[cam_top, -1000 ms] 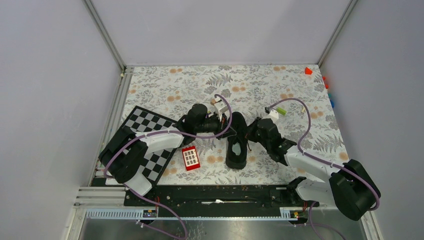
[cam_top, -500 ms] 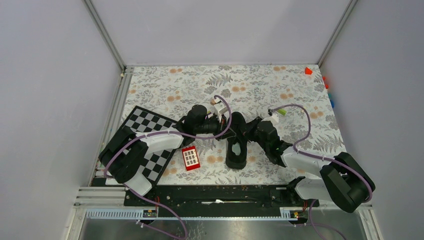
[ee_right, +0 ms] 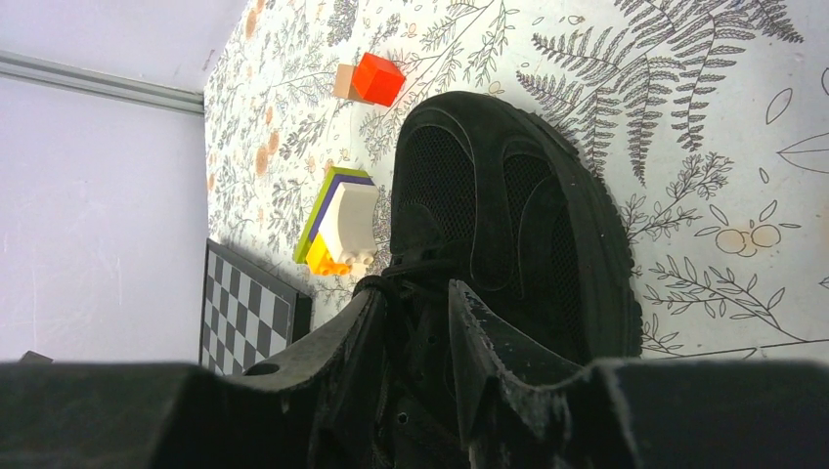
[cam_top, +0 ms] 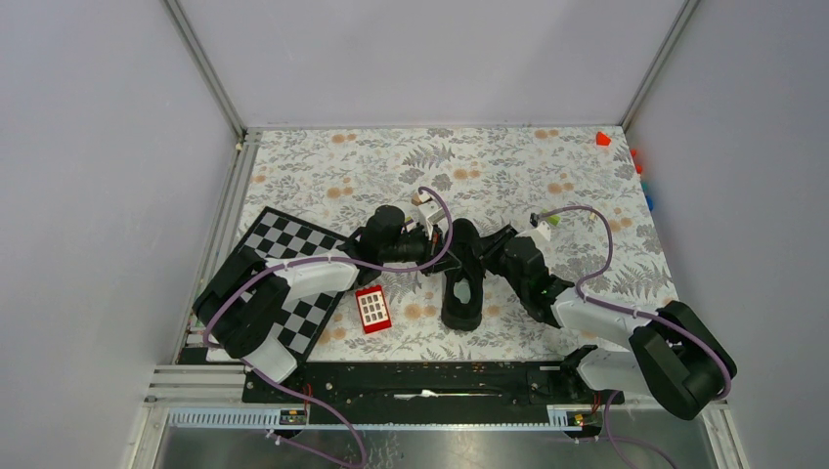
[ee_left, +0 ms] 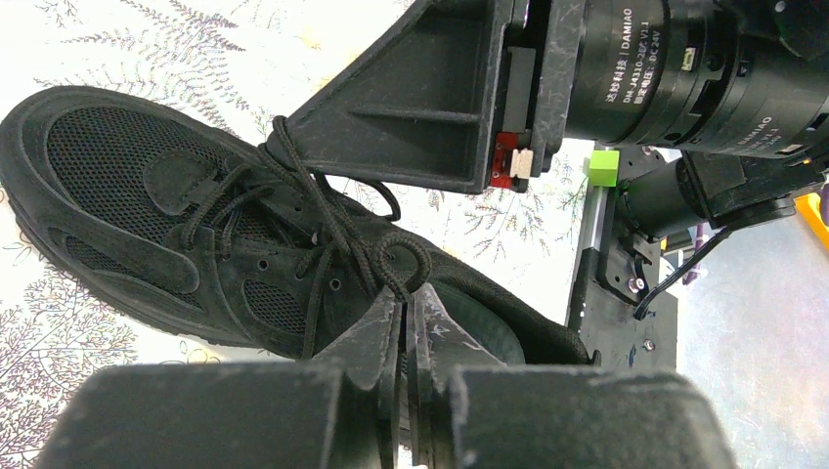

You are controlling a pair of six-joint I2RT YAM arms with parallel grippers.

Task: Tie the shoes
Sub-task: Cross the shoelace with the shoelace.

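sneaker [ee_left: 196, 225]: black matt cloth, open mesh with suede-like panels
laces [ee_left: 332, 234]: thin woven cord, matt
left gripper fingers [ee_left: 371, 332]: black plastic, rough, scuffed
table cover [cam_top: 391, 156]: printed, matt
red block [ee_right: 377, 78]: smooth plastic

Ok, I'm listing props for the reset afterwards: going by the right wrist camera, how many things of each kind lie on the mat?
black sneaker: 1
checkerboard: 1
loose blocks: 2, a red cube and a tan block
stack of coloured blocks: 1
Total: 5

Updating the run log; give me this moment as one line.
left pincer: shut on lace | right pincer: open at lace | shoe: upright
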